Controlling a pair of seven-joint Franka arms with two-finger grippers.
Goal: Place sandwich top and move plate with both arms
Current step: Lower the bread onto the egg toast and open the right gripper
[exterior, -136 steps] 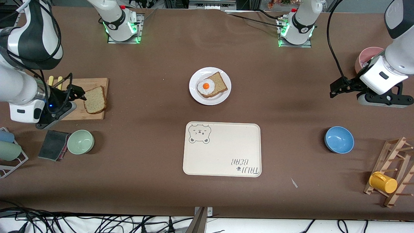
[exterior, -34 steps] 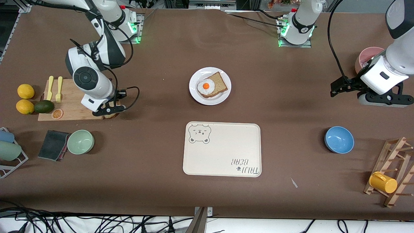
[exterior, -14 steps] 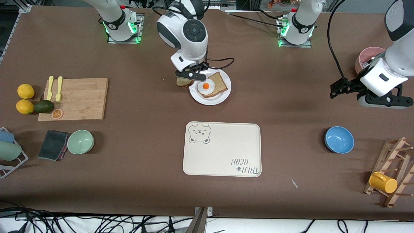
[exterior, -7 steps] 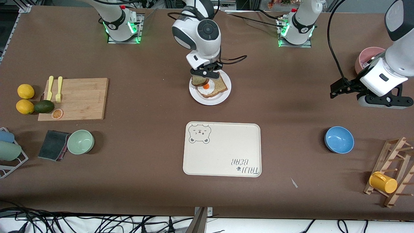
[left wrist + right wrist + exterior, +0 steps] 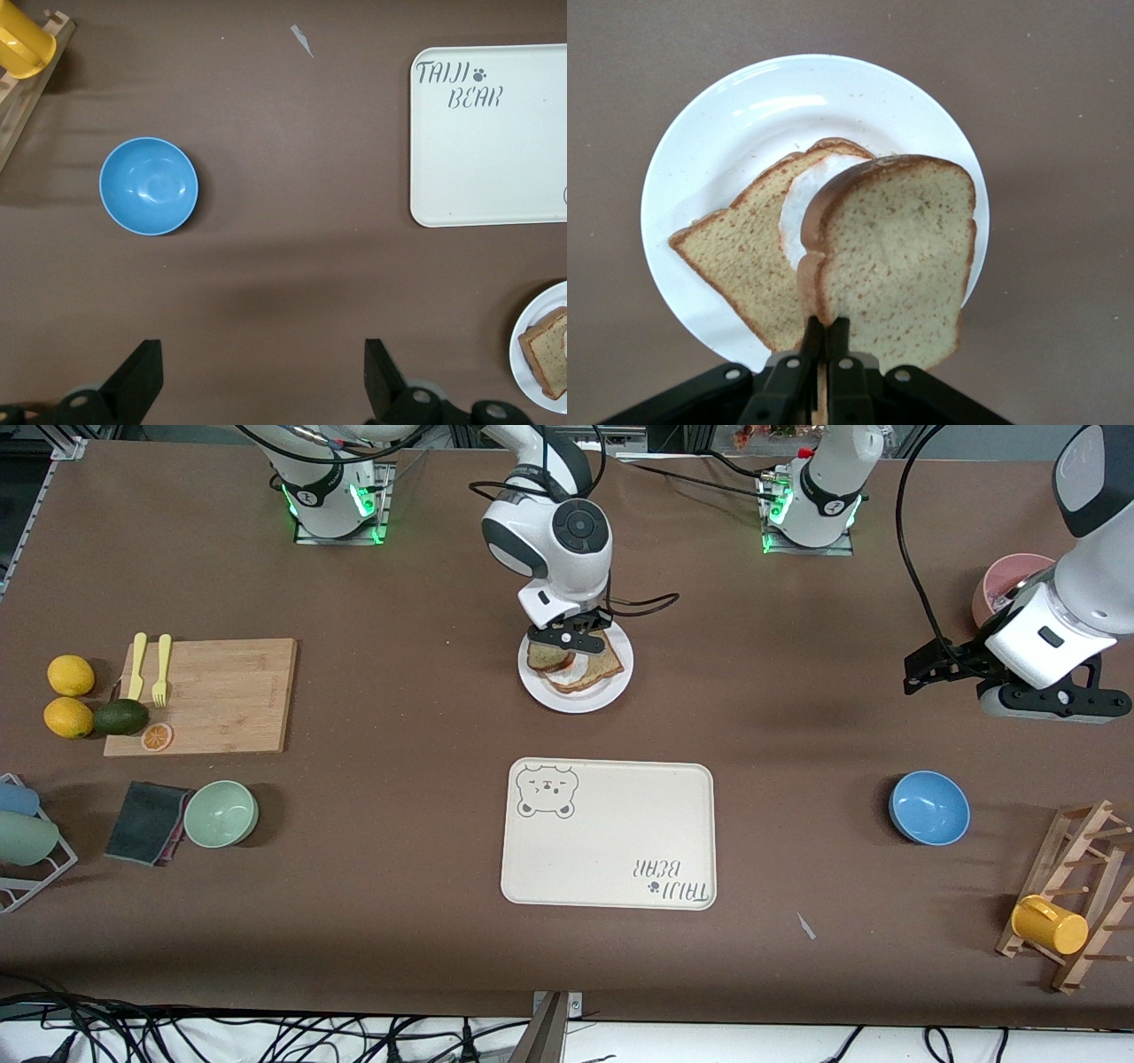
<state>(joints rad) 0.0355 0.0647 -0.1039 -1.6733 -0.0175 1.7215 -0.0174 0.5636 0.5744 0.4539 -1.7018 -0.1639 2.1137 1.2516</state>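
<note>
Jaws of the right gripper (image 5: 819,350) pinch the sandwich top (image 5: 890,261) by its crust edge, holding it over the plate (image 5: 611,691), skewed against the egg slice (image 5: 749,261) beneath. Released from here, I judge it could land crooked, overhang the rim or slide off the egg. Far off, the left gripper (image 5: 257,385) waits with fingers spread wide over bare table near the blue bowl (image 5: 928,807). Between plate and front camera lies the bear tray (image 5: 608,833); nothing stands between them.
</note>
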